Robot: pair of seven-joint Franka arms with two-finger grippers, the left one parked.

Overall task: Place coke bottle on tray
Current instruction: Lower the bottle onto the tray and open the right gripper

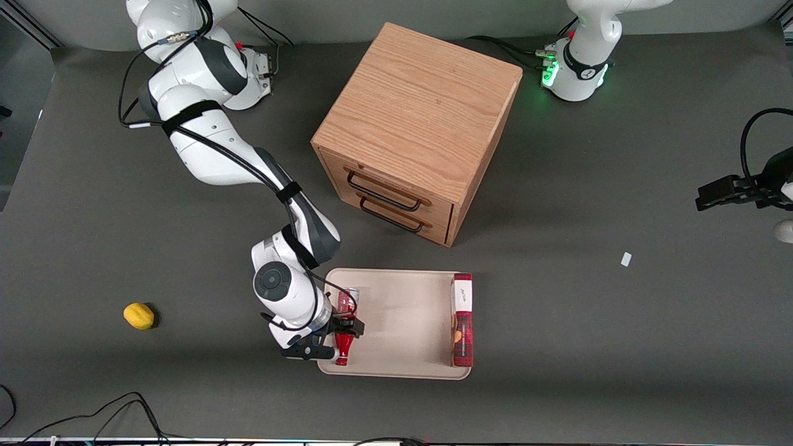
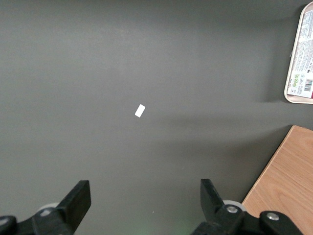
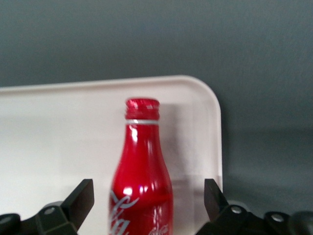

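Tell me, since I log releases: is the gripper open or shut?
Open: the gripper fingers stand clear of the coke bottle lying on the tray.

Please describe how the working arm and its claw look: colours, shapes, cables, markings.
The working arm has glossy white rounded segments with dark grey joints, black straps and a black cable along it. Its claw above the tray's edge is black with two blocky fingers.

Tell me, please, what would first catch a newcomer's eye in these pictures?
Probably the slim red coke bottle lying on the flat beige tray, at its end toward the working arm, between the open fingers of the right gripper. Next, the large wooden two-drawer cabinet standing farther from the front camera than the tray.
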